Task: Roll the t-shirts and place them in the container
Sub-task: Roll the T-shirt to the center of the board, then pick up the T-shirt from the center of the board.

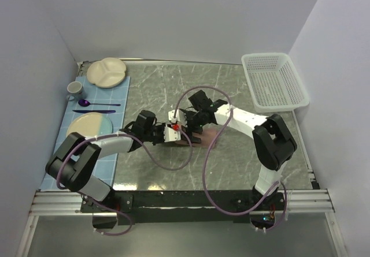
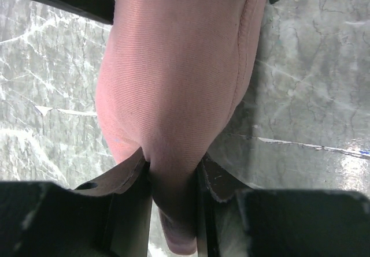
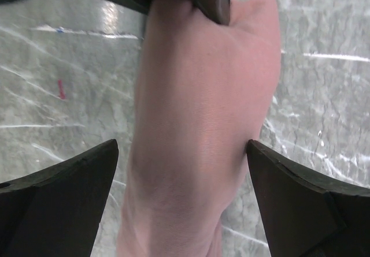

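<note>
Grey marbled surface (image 1: 231,164) inside pale walls, and near its middle both arms meet over the salmon-pink t-shirt (image 2: 173,84), which is bunched into a thick roll. I see the left tool (image 2: 173,173) clenched on one end of that roll, cloth pinched tight in its grip. The right tool (image 3: 179,153) is released, jaws spread wide either side of the roll.
</note>
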Action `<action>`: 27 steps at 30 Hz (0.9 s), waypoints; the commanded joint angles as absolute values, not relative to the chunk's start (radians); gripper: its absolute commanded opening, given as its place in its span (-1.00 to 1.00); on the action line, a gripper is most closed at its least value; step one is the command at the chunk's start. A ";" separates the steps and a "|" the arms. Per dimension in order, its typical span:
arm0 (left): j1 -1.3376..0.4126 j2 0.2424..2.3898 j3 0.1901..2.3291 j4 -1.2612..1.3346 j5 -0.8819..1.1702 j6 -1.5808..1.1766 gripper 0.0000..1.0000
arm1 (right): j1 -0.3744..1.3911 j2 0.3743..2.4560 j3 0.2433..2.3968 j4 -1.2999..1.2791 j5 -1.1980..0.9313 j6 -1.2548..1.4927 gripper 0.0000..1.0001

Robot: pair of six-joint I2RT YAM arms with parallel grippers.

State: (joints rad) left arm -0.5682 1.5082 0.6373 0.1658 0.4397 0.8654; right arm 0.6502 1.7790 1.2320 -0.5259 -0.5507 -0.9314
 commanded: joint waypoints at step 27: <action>-0.598 1.431 0.627 0.189 0.512 0.862 -0.49 | 0.821 1.979 1.287 -0.394 -0.354 -0.727 1.00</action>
State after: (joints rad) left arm -0.5472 1.4742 0.5888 0.0845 0.4473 0.8959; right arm 0.7273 1.8851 1.2835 -0.5156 -0.4526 -0.9264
